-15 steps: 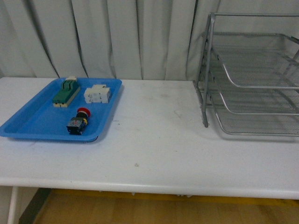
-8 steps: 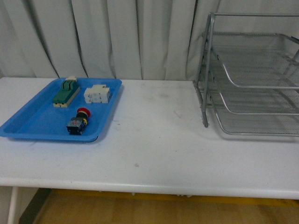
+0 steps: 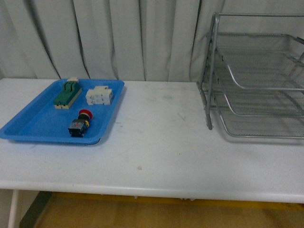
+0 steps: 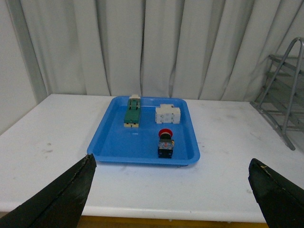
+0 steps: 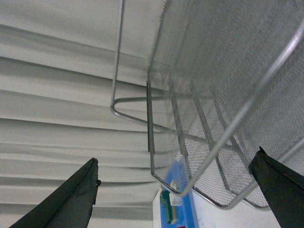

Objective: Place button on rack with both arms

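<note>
Button (image 3: 79, 124): lies in blue tray (image 3: 28, 128), left on bench (image 3: 161, 142); ungrasped.
Rack (image 3: 256, 76): right on bench, well apart.
Left tool (image 4: 170, 164): fingers apart, empty, facing the tray.
Right tool (image 5: 175, 166): fingers apart, empty, near the rack.
Step, as judged: pick-up not yet begun.
Next move: likely right tool goes on to the front edge of the rack's bottom basket.

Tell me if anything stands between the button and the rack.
Nothing visible does. The button lies in the blue tray, so it must clear the tray's low rim. From there only bare table shows across to the rack. The white block sits behind the button, off that path.
</note>
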`<state>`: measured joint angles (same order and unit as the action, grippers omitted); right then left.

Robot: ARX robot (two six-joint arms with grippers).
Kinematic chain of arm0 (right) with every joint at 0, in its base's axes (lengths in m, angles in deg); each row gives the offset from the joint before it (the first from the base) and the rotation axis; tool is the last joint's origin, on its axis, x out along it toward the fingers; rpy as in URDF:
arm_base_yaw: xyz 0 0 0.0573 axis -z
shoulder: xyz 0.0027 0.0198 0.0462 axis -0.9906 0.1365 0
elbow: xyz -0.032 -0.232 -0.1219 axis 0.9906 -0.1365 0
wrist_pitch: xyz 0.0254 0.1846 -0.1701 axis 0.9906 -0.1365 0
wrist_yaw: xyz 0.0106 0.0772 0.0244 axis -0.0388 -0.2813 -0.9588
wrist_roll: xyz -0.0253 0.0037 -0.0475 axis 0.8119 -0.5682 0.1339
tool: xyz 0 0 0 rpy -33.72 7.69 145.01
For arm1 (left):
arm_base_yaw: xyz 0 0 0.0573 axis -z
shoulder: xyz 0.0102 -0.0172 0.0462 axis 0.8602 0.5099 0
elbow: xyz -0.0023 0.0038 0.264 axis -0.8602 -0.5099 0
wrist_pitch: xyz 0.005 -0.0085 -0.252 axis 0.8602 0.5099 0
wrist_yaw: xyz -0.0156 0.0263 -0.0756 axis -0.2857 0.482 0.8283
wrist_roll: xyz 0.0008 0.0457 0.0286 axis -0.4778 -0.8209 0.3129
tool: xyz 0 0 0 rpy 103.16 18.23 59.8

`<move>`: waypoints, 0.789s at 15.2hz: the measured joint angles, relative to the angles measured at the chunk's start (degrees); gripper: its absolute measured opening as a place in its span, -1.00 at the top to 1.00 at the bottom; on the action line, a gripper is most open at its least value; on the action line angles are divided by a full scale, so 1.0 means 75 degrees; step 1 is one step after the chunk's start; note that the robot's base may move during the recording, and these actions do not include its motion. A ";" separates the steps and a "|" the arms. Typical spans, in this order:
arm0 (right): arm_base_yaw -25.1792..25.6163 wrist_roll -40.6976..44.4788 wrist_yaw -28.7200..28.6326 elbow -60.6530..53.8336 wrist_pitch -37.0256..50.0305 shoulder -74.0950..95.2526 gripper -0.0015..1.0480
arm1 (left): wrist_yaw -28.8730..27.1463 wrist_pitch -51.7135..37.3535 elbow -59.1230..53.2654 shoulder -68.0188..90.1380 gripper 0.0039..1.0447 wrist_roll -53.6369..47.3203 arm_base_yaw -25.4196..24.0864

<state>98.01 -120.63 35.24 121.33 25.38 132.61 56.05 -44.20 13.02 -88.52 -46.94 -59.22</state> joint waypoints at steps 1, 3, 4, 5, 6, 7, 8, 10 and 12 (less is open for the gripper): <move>-0.0140 -0.0414 -0.0061 -0.0093 0.0385 0.0411 -0.87 | 0.0003 0.0003 0.0000 0.0000 -0.88 0.0000 0.0000; -0.0329 -0.0877 -0.0178 -0.0204 0.1151 0.1099 -0.87 | 0.0000 0.0000 0.0000 0.0000 -0.88 0.0000 0.0000; -0.0425 -0.0997 -0.0239 -0.0207 0.1172 0.1341 -0.87 | 0.0003 0.0003 0.0000 0.0000 -0.88 0.0000 0.0000; -0.0455 -0.1032 -0.0265 -0.0207 0.1166 0.1600 -0.87 | 0.0003 0.0003 0.0000 0.0000 -0.88 0.0000 0.0000; -0.0463 -0.1043 -0.0294 -0.0204 0.1157 0.1941 -0.87 | 0.0003 0.0003 0.0000 0.0000 -0.88 0.0000 0.0000; -0.0458 -0.1040 -0.0291 -0.0175 0.1116 0.2183 -0.87 | 0.0003 0.0003 0.0000 0.0000 -0.88 0.0000 0.0000; -0.0443 -0.1017 -0.0294 -0.0050 0.1119 0.2410 -0.87 | 0.0003 0.0003 0.0000 0.0000 -0.88 0.0003 0.0000; -0.0405 -0.0953 -0.0289 0.0353 0.1142 0.2693 -0.87 | 0.0000 0.0003 0.0000 0.0000 -0.88 0.0000 0.0000; -0.0405 -0.0833 -0.0291 0.0659 0.1166 0.2903 -0.87 | 0.0000 0.0003 0.0000 0.0000 -0.88 0.0000 0.0000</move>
<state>94.97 -126.88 33.05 126.27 34.12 154.38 56.05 -44.17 13.02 -88.52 -46.94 -59.22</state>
